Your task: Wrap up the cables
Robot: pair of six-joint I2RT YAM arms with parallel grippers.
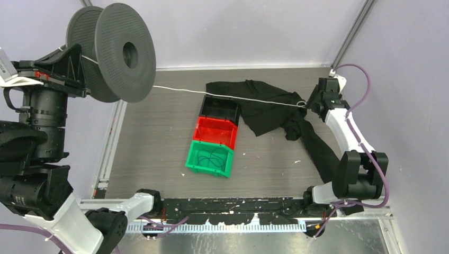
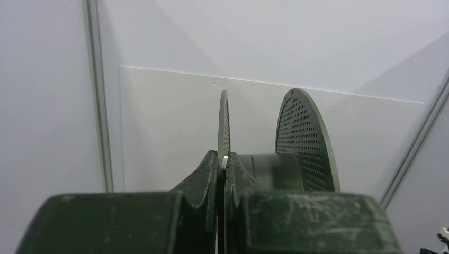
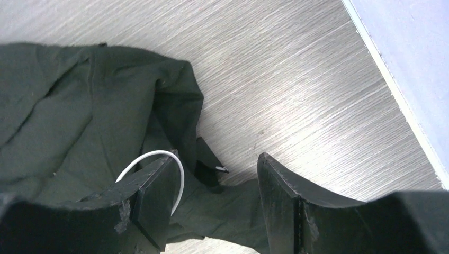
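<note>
The white cable runs taut from the dark grey spool at the top left across the table to my right gripper. My left gripper is raised and shut on the edge of one spool disc. A white cable end shows between its fingertips. My right gripper is open above the black cloth. A loop of the white cable hooks over its left finger; nothing sits between the jaws.
A black cloth lies spread at the right back of the table. Black, red and green bins stand in a row at the middle; the green one holds thin dark cable loops. Walls close the back and right.
</note>
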